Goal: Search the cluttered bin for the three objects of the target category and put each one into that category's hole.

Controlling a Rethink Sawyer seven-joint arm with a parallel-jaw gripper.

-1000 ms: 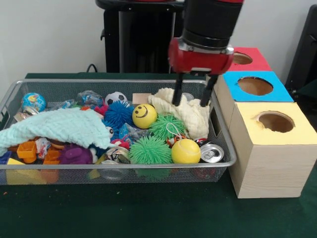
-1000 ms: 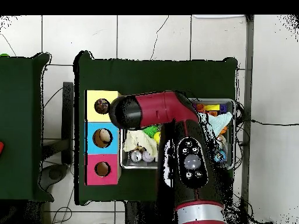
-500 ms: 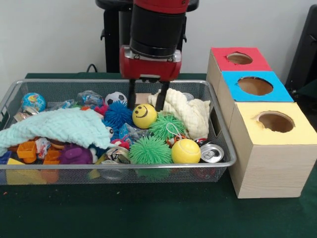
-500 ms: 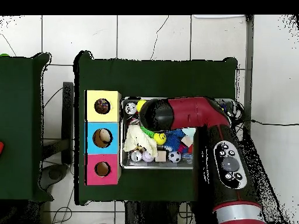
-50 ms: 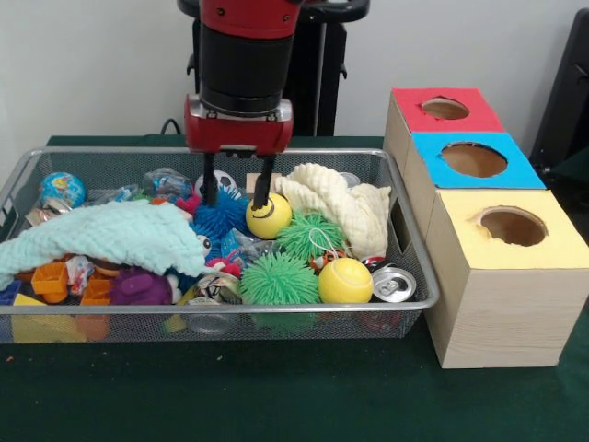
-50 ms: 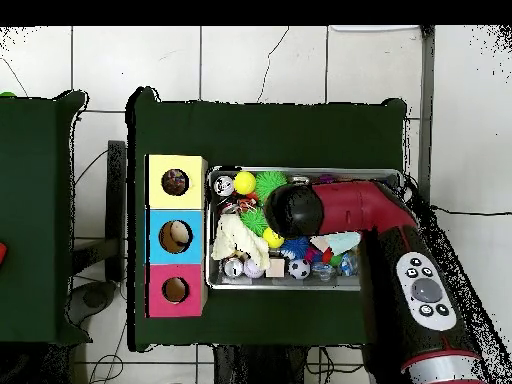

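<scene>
Having traversed from above the cream cloth (image 5: 336, 207), the claw (image 5: 236, 200) now hangs spread, passing above the bin's contents, with the yellow smiley ball (image 5: 268, 217) below; it is still travelling toward the aqua cloth.

Plain pale wall (image 5: 92, 64), apparently white-tiled floor (image 6: 260, 60)

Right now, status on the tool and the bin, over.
Tool open, above the wire bin's contents. Fingers hover above the toys; yellow smiley ball below. Cream cloth and green spiky balls crowd close.
</scene>
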